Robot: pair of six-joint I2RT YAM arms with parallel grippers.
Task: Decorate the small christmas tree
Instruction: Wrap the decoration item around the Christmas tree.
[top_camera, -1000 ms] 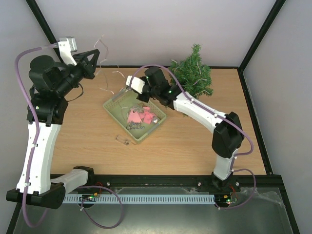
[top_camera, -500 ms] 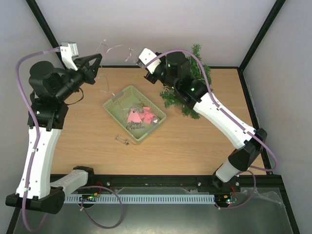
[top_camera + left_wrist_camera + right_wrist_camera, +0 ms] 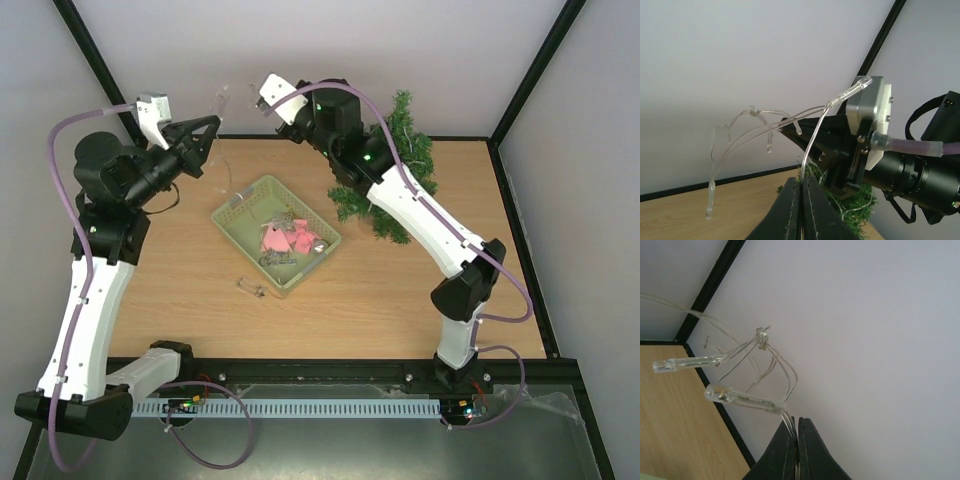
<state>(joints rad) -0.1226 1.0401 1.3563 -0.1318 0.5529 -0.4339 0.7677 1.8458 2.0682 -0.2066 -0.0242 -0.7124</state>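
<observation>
The small christmas tree (image 3: 405,150) stands at the back right of the table, partly hidden by my right arm; thin clear wire lies across its branches (image 3: 860,207). A clear string of small lights (image 3: 226,97) hangs in the air between both grippers. My left gripper (image 3: 211,124) is raised above the table's back left, shut on the wire (image 3: 812,150). My right gripper (image 3: 261,102) is held high near the back wall, shut on another part of the string, with two bulbs (image 3: 742,397) just beyond its tips. The strands meet at a knot (image 3: 761,335).
A pale green basket (image 3: 232,211) sits mid-table, holding pink ornaments (image 3: 283,240) and silvery pieces. A small clear item (image 3: 252,288) lies on the wood in front of the basket. Black frame posts (image 3: 530,75) border the back corners.
My right gripper has lifted from over the basket up to the back wall, carrying the light string with it. My left gripper has shifted slightly right, still holding the wire.
</observation>
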